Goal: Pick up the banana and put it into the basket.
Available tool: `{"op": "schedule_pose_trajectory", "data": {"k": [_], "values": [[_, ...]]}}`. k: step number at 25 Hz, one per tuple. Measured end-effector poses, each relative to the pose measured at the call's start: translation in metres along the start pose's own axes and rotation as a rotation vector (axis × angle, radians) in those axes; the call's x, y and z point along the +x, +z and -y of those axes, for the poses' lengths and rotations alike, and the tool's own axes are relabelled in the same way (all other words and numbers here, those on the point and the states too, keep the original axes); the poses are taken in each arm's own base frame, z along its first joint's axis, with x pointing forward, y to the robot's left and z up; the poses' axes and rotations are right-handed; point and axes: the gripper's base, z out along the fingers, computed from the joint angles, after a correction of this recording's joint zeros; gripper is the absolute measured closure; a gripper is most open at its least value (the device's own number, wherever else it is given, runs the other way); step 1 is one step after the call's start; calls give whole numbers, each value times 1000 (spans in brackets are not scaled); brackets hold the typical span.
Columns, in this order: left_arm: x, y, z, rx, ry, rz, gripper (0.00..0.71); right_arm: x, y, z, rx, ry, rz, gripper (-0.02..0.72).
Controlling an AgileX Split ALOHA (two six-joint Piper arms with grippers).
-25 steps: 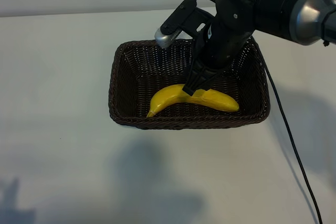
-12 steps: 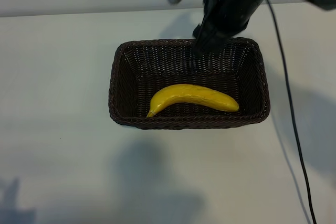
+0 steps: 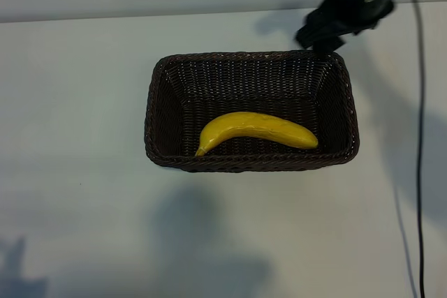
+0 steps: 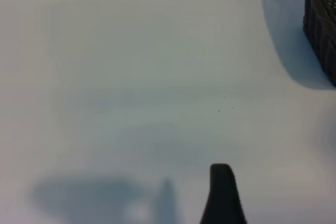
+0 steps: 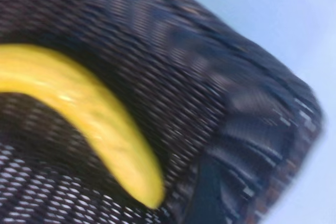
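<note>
We note the banana (image 3: 257,130) lying inside the basket (image 3: 157,113) on the white bench (image 3: 77,102), near its front wall; right claw (image 3: 320,35) released, empty, above the basket's far right corner; left claw (image 4: 222,192) released over bare bench

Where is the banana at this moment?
In the exterior view the banana lies inside the basket, along its near wall, free of the right gripper above the far right corner.
</note>
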Motion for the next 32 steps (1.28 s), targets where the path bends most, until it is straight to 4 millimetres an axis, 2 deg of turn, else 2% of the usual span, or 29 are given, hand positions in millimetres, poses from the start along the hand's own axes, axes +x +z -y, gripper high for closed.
{"op": "schedule_pose_trajectory", "data": {"k": [9,16,21,25,32], "values": [[0,0,0,0,0,0,170,35,-5,104,73,379,-68,96],[0,0,0,0,-1,0,170,87,-17,185,135,597,-120,96],[0,0,0,0,-1,0,170,122,-27,226,163,736,-125,96],[0,0,0,0,-2,0,170,135,-34,235,143,771,-104,96],[0,0,0,0,-2,0,170,150,-67,198,76,720,-43,96]]}}
